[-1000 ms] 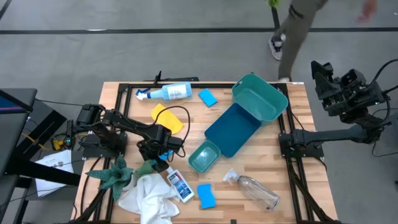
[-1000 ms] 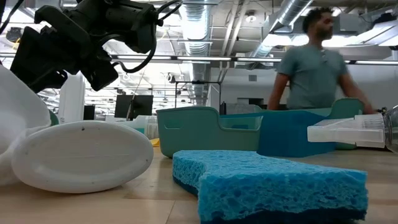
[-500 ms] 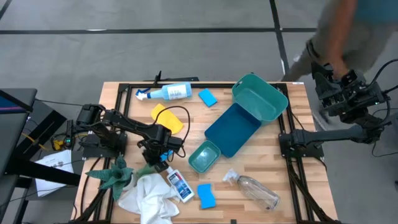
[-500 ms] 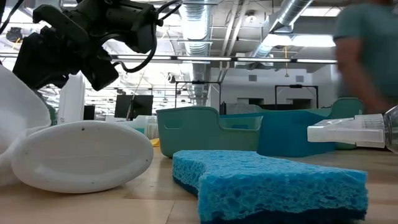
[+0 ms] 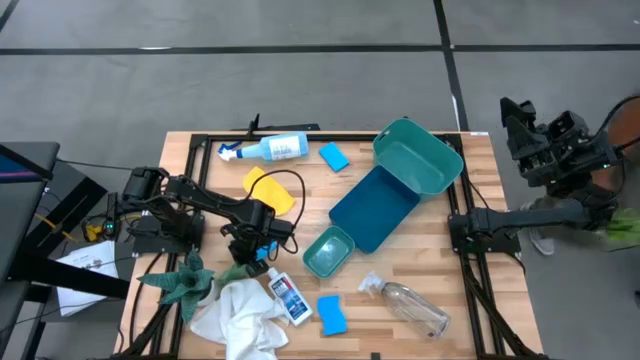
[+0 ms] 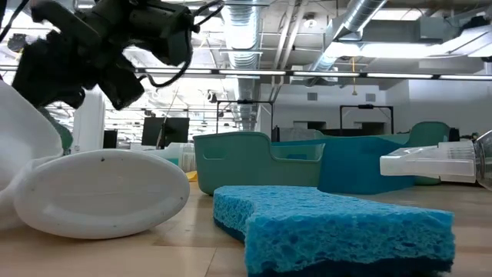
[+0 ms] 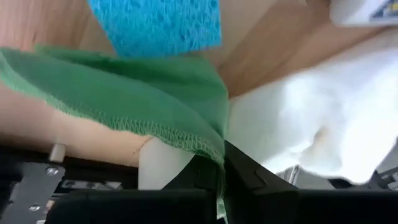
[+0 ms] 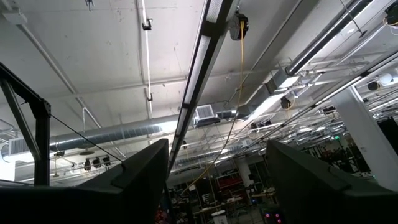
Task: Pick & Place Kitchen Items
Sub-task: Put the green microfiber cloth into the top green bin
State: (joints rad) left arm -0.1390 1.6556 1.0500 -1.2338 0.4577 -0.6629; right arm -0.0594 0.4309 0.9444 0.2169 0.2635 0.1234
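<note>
Left gripper (image 7: 221,165) jaws pinch green cloth (image 7: 134,99), tips hidden

Left gripper (image 5: 247,268) — fingertips hidden under its own wrist from above; in the left wrist view green fabric (image 7: 134,99) covers where the 2 fingers meet. Blue sponge (image 7: 155,25) cut off by that picture's edge. White cloth (image 6: 96,192) cut off at the low view's left edge. Right gripper (image 5: 520,118) — fingertips too small to read from above.
</note>
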